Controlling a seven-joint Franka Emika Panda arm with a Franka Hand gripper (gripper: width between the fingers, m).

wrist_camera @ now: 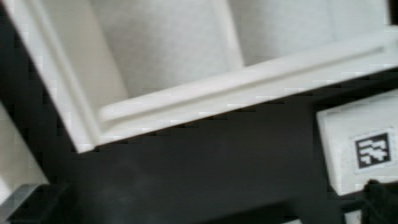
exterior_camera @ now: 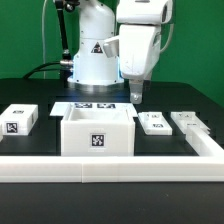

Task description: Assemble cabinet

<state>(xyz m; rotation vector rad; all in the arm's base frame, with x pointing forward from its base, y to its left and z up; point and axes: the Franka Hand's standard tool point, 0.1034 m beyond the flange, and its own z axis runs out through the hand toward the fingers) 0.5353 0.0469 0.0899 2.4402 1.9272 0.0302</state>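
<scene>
The black surface (exterior_camera: 40, 95) holds everything, fenced at the front and on the exterior view's right by a long white rail (exterior_camera: 100, 167). The cabinet (exterior_camera: 98, 140) stands in the middle of it, just behind the rail. Its top is open and one tag faces the camera. Nothing appears to be fitted onto it yet, so by my reading the assembly is at or near its start.

Behind the cabinet lies the marker board (exterior_camera: 95, 104). The loose parts are spread around, each apart from the cabinet. A tagged block (exterior_camera: 20, 120) sits well off toward the exterior view's left. One flat piece (exterior_camera: 153, 122) lies just beside the cabinet toward the exterior view's right, and a second flat piece (exterior_camera: 187, 122) lies beyond it.

The hand (exterior_camera: 136, 96) hangs above the surface, over the gap between the cabinet and the nearer flat piece. The wrist view shows the cabinet's rim (wrist_camera: 196, 90) and a tagged part (wrist_camera: 365, 145) below it. That view is blurred, but the fingers (wrist_camera: 25, 205) seem to stand wide apart with nothing between them.

Judging from this, every part has yet to be picked up and joined to the cabinet. The nearer flat piece looks the likeliest first pick.
</scene>
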